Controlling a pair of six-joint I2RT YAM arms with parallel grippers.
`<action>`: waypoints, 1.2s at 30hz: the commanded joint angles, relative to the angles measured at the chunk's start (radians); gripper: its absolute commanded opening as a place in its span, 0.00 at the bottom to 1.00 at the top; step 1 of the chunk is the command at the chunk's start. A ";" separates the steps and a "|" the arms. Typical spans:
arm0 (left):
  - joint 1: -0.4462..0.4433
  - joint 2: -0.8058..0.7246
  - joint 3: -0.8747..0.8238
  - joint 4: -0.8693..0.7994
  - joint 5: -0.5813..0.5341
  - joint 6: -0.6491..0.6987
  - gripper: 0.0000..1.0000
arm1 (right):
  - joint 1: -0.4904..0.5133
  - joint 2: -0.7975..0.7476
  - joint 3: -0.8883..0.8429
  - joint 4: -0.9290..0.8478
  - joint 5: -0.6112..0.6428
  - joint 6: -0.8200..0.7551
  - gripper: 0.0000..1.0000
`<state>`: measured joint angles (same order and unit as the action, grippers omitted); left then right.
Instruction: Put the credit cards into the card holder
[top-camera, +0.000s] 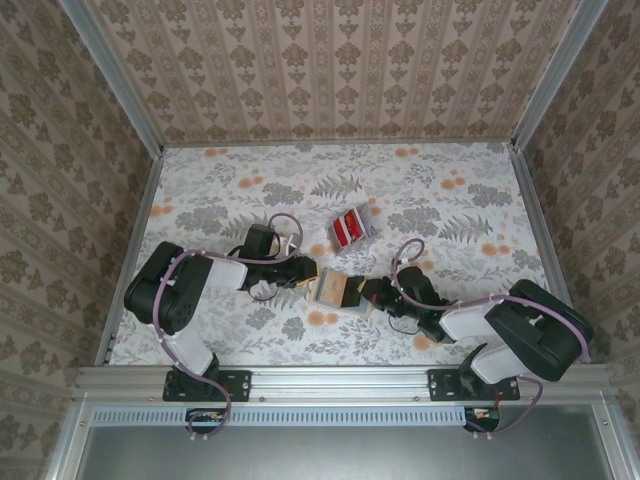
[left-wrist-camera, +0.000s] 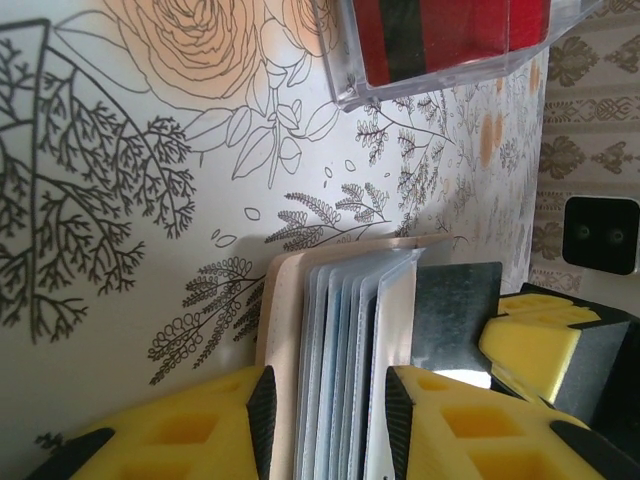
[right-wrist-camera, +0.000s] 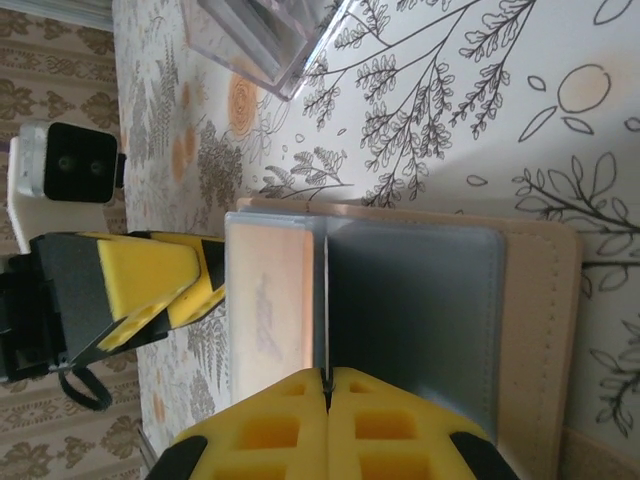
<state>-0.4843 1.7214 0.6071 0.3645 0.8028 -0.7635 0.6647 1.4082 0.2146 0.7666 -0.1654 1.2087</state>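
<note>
Top external view: we see the card holder (top-camera: 335, 290) open at the lower middle, with the credit cards (top-camera: 350, 228) just above it. Left wrist view: our left gripper (left-wrist-camera: 328, 405) squeezes its pages. Right wrist view: our right gripper (right-wrist-camera: 327, 385) is pinched tight on one thin page.

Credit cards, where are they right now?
In the top view, the credit cards sit in a clear box mid-table, just beyond the card holder and slightly to its right.
</note>
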 joint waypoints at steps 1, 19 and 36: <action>-0.020 0.026 -0.025 -0.001 -0.018 -0.001 0.37 | -0.009 -0.114 -0.015 -0.064 -0.004 -0.011 0.00; -0.023 0.057 -0.035 0.048 -0.025 -0.028 0.37 | -0.017 -0.137 0.035 -0.175 -0.025 -0.046 0.00; -0.023 0.055 -0.046 0.059 -0.034 -0.031 0.36 | -0.020 -0.104 0.034 -0.121 -0.045 -0.039 0.00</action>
<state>-0.4850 1.7351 0.5858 0.4419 0.8101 -0.7933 0.6502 1.3552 0.2478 0.6521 -0.2070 1.1782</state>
